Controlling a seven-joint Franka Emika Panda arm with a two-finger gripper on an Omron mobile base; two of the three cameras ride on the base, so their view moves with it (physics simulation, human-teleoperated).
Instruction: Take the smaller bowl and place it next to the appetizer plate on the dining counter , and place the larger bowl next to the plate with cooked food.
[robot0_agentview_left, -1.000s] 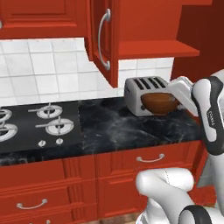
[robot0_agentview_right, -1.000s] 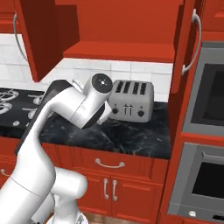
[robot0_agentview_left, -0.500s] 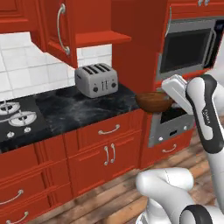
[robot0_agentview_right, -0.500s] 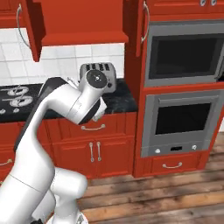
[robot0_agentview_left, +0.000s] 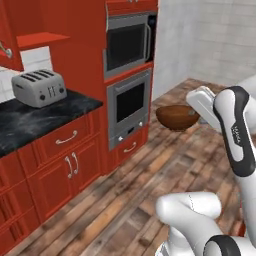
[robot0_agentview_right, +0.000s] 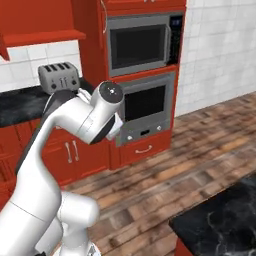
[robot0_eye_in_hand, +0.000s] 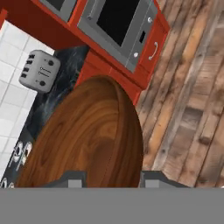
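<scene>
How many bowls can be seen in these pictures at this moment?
1. The smaller bowl, dark brown, is carried in the air in front of the oven, above the wooden floor. The larger bowl may be somewhere outside the pictures.

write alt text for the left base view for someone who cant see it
The white robot arm carries the smaller bowl, dark brown and glossy, in its gripper above a wooden floor. Behind stand red cabinets, a built-in oven with a microwave above, and a toaster on a black counter.
</scene>
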